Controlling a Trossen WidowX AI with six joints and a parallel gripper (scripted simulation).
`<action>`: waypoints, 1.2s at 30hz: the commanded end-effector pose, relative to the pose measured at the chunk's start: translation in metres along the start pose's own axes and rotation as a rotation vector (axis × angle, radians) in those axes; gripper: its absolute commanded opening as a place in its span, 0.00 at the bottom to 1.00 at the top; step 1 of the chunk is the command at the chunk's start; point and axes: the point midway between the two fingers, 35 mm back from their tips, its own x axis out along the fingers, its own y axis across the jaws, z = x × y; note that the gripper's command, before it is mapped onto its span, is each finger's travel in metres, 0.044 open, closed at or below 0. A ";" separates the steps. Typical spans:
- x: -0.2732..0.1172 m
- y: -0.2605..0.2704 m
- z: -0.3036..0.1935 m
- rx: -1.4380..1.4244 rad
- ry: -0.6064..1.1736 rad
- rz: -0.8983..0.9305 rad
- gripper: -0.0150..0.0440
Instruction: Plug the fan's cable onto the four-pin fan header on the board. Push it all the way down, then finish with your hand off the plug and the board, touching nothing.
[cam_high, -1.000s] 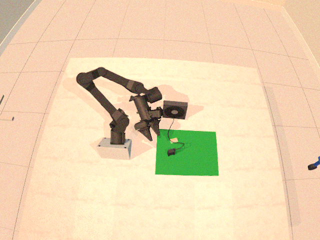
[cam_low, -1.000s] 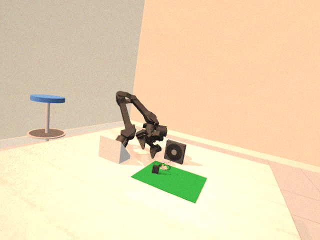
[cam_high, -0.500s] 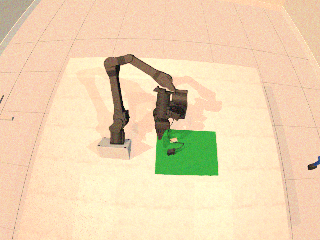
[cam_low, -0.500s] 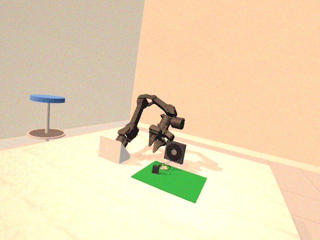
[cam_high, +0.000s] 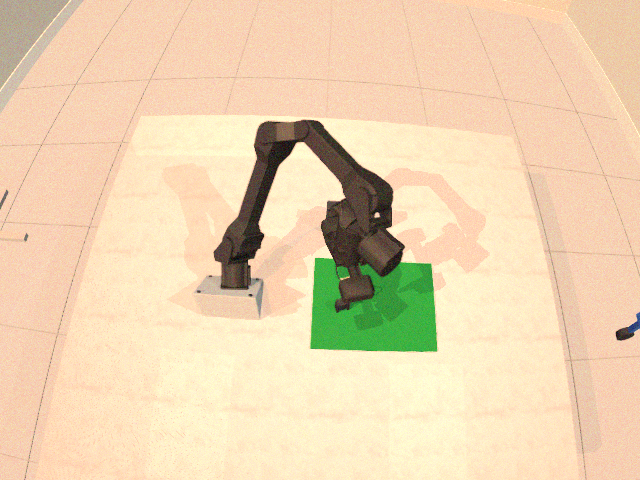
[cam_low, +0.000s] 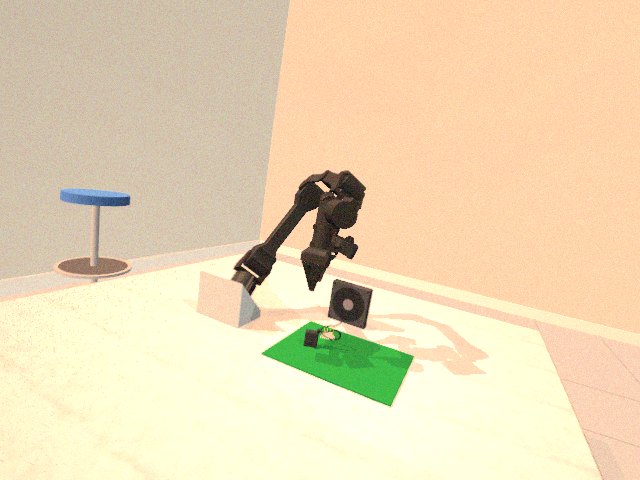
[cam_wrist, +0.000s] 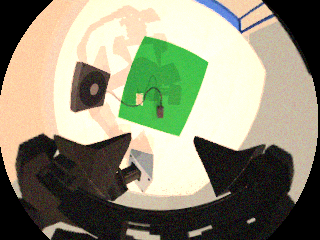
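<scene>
The fan's black plug rests on the green board, apart from the small cream header. The dark cable loops from the plug past the header to the fan, which stands upright beside the board. My gripper is open and empty, well above the board. In the top view the arm hides the fan and most of the header, and dark parts there are hard to tell apart.
The arm's pale base block stands to the left of the board in the top view. The upright fan is the tall obstacle beside the board. A blue stool stands off the table.
</scene>
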 end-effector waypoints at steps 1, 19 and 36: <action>-0.006 -0.004 0.002 -0.027 -0.039 0.036 1.00; 0.095 0.001 0.006 -0.028 -0.041 0.038 1.00; 0.120 0.001 0.008 -0.028 -0.042 0.037 1.00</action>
